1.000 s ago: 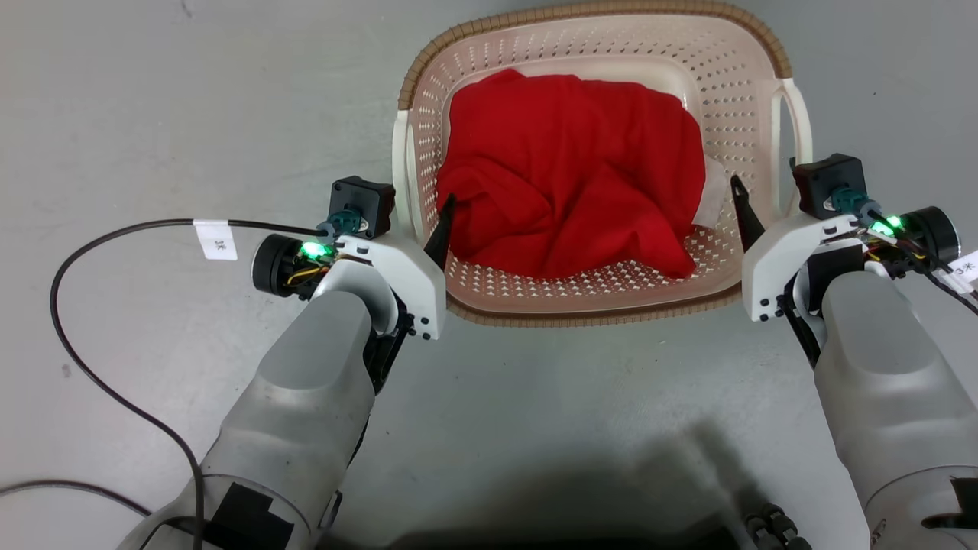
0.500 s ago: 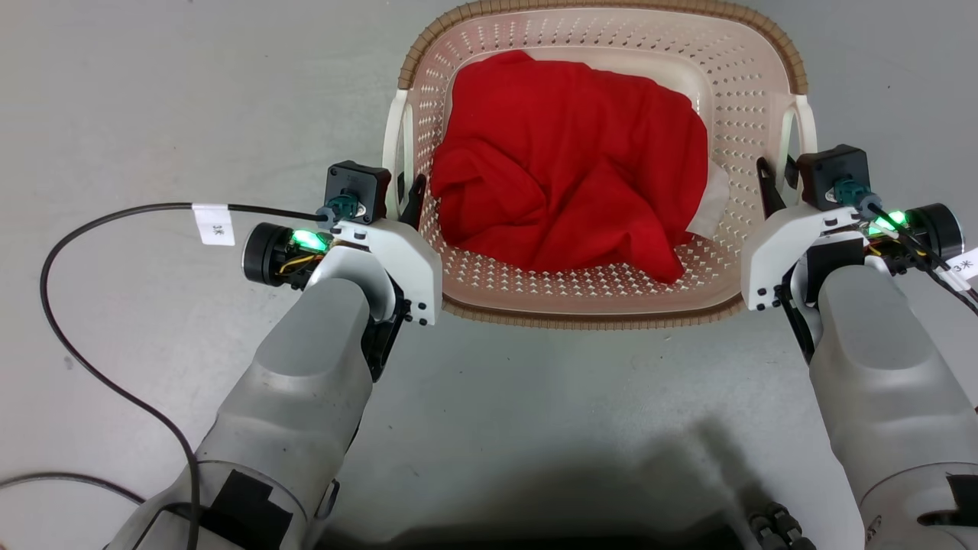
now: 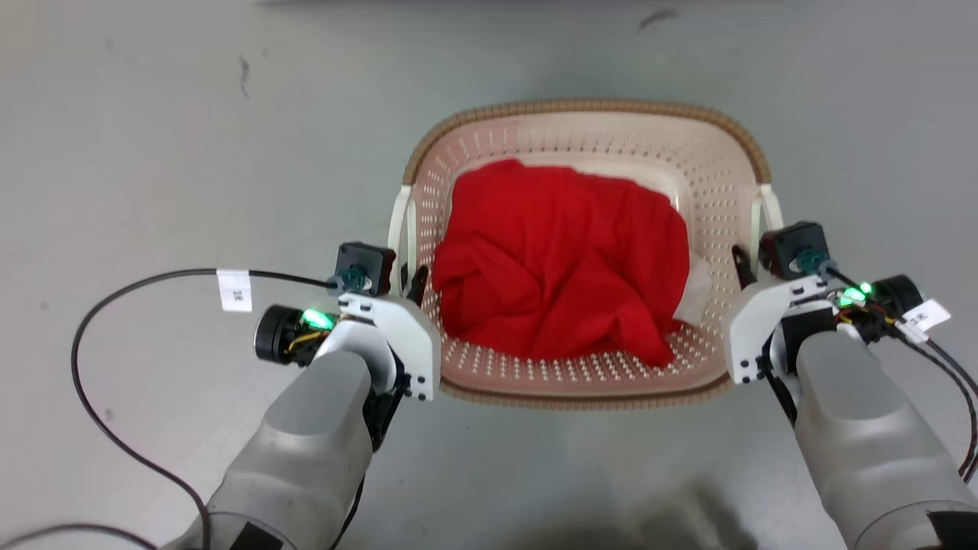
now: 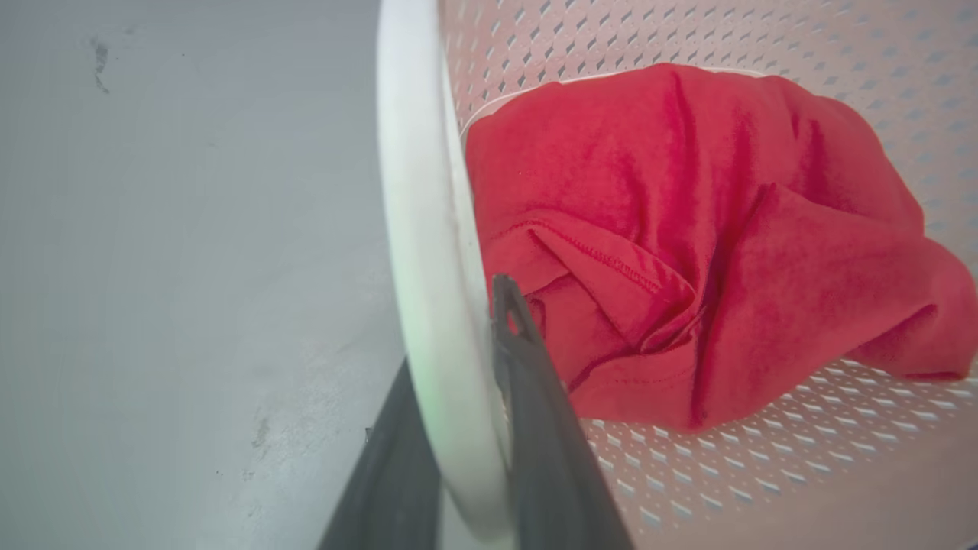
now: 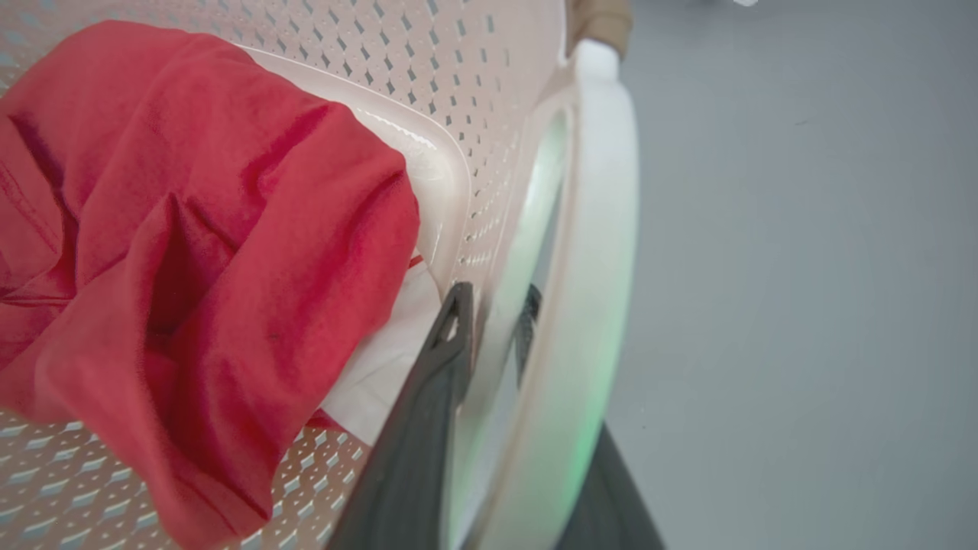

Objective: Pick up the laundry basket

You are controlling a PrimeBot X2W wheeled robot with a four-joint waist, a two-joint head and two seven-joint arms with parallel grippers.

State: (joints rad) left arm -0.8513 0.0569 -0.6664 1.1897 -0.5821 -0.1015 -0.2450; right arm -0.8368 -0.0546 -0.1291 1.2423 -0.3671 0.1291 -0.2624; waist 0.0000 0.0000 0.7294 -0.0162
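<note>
Basket (image 3: 581,107) is straight ahead over the grey floor (image 3: 153,114), between both arms. I cannot tell whether it touches the floor.

Left gripper (image 4: 458,336): narrow, clamped on the white left handle (image 4: 420,191), one finger on each side.

Right gripper (image 5: 493,302): narrow, closed at the right handle (image 5: 603,191), one finger inside the basket wall and the other behind the handle.

Red cloth (image 3: 558,260) lies bunched inside the basket. White cloth (image 3: 691,294) shows at its right edge.

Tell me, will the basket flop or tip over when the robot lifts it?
Probably stiff: the laundry basket looks like hard moulded plastic. Likely light, since its walls are full of holes and it holds soft red cloth. Tipping seems unlikely with fingers on both white handles.
</note>
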